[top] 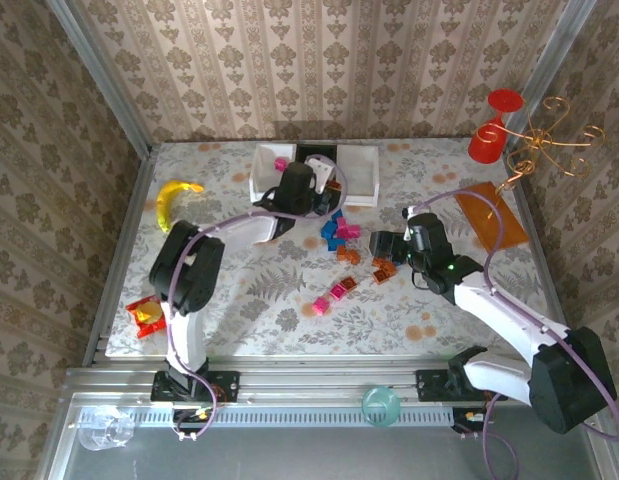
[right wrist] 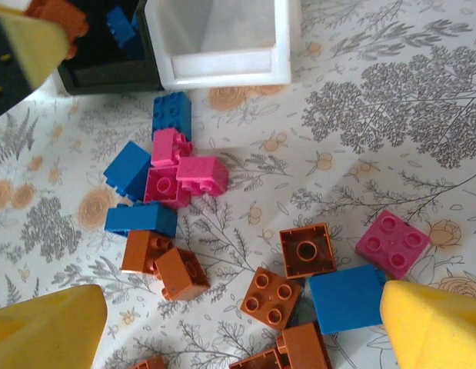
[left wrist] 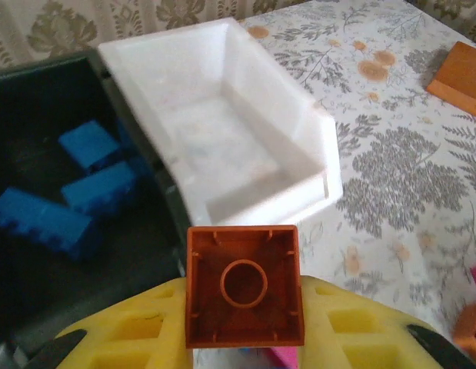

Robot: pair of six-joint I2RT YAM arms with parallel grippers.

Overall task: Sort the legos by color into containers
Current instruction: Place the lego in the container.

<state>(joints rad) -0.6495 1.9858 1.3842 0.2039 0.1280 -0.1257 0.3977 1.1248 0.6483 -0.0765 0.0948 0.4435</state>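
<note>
Overhead, the left pincer (left wrist: 244, 342) is clamping one orange-brown brick (left wrist: 244, 286), its arm reaching forward and tipping down over the trays at the tabletop's (top: 239, 290) far edge. The empty white tray (left wrist: 314, 154) is lying at the brick's two o'clock and the black tray (left wrist: 38, 100) of blue bricks at ten, so a short rightward carry past the near rim is likely the clean drop. The right pincer (right wrist: 241, 327) is hanging wide over the loose bricks (right wrist: 176, 173).
</note>
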